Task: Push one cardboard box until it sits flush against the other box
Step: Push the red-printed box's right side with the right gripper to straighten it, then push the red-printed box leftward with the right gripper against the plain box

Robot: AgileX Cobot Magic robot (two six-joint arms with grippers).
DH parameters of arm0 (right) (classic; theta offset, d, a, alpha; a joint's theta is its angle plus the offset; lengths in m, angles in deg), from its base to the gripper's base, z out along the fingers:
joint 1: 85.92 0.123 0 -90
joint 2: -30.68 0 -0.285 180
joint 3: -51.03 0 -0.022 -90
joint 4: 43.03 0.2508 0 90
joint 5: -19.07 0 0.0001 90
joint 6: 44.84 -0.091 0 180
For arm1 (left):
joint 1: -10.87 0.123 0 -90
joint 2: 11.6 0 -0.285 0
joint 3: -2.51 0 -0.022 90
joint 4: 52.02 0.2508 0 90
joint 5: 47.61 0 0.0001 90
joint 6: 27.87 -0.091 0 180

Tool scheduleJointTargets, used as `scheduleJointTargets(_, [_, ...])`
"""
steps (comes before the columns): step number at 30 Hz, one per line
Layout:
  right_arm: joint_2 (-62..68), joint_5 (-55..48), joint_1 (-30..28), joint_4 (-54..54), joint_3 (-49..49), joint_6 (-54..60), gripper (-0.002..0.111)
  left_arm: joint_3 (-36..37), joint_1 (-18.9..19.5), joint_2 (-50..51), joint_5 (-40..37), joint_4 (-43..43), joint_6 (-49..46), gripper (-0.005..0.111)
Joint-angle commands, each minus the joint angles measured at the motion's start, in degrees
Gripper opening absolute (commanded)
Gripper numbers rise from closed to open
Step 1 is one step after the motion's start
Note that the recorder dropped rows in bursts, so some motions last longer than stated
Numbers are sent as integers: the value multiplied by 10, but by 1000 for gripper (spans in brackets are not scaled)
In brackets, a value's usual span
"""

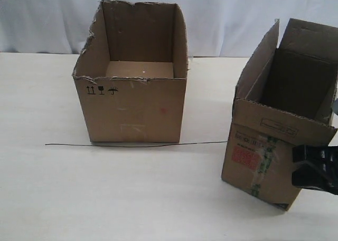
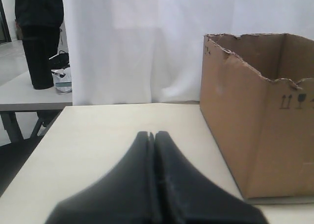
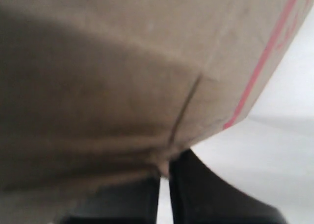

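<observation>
The push is only just under way. The right tool [image 1: 303, 166] has its two fingers pressed together, with only a hairline slit between them in the right wrist view. Its tips are butted against the outer wall of the narrower red-labelled cardboard box [image 1: 263, 129], low down near a corner. It is pinching nothing and works as a blunt pusher. Cardboard fills that wrist view directly ahead of the tips, and a pink printed line runs off to one side.

The wider torn-rimmed box [image 1: 132, 106] stands beyond the pushed box, on the side away from the right tool. It is well apart from the pushed box, with bare desk [image 1: 132, 199] between them. The narrower box sits skewed, its faces not square to those of the wider box. A thin dark wire or line [image 1: 68, 144] lies on the desk along the wider box's front foot.

The left tool [image 2: 153, 136] is also pressed together and holding nothing. It hangs over bare desk with the wider box just off to one side, clear of it.

The next move probably calls for a steady sideways drive across the gap. Contact near a corner is likely to spin the box further. Shifting the tips toward the middle of the wall, or correcting the angle along the way, should bring the two faces together flat.
</observation>
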Motion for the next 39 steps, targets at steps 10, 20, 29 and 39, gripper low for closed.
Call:
scheduleJointTargets(10, [156,105,1,-1,84,13,5,2,-1,-1,3,1,1,0])
scheduleJointTargets(20, [213,21,1,-1,162,54,5,2,-1,-1,3,0,1,0])
scheduleJointTargets(29, [19,-156,1,-397,248,-194,5,2,-1,-1,3,0,1,0])
scheduleJointTargets(39, [213,27,-58,-399,252,-273,5,2,-1,-1,3,0,1,0])
